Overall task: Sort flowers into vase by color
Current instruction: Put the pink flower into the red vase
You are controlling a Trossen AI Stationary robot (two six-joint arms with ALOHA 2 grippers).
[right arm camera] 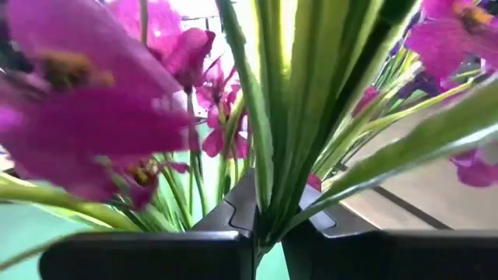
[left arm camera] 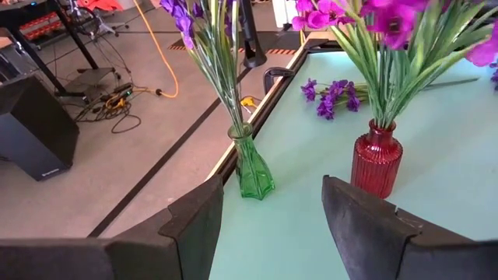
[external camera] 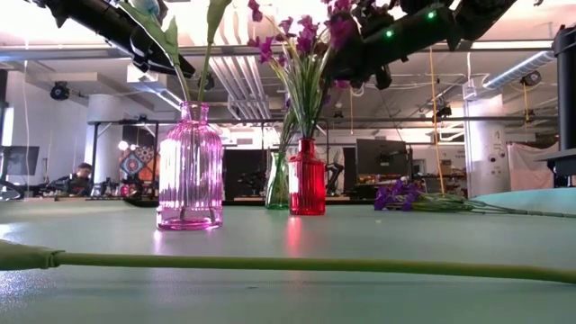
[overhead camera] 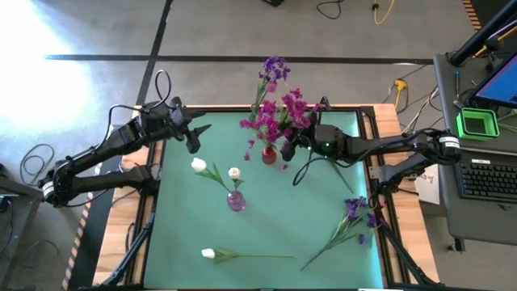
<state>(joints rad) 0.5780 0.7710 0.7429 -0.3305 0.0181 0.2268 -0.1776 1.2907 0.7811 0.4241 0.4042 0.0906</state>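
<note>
Magenta-pink artificial flowers (overhead camera: 279,117) on thin green stems stand bunched in a ribbed red glass vase (overhead camera: 269,153) near the far middle of the green-topped table (overhead camera: 323,218), and the right tool (overhead camera: 292,145) sits among them just above the vase, its dark fingers clamped together on a bundle of those green stems, as the right wrist view shows close up. Behind the red vase, at the table's far edge, a slim green glass vase (left arm camera: 253,167) holds violet-purple flower stems (overhead camera: 273,71). A ribbed pink glass vase (overhead camera: 235,200) nearer the middle carries two white tulip-like buds (overhead camera: 216,170) that lean to the left. Another white bud on a long stem (overhead camera: 242,255) lies flat by the near edge, and a loose spray of violet-purple flowers (overhead camera: 355,217) lies on the right side of the table, well apart from the vases. The left tool (overhead camera: 196,137) hovers over the far left part of the table with its fingers apart and nothing between them.
</note>
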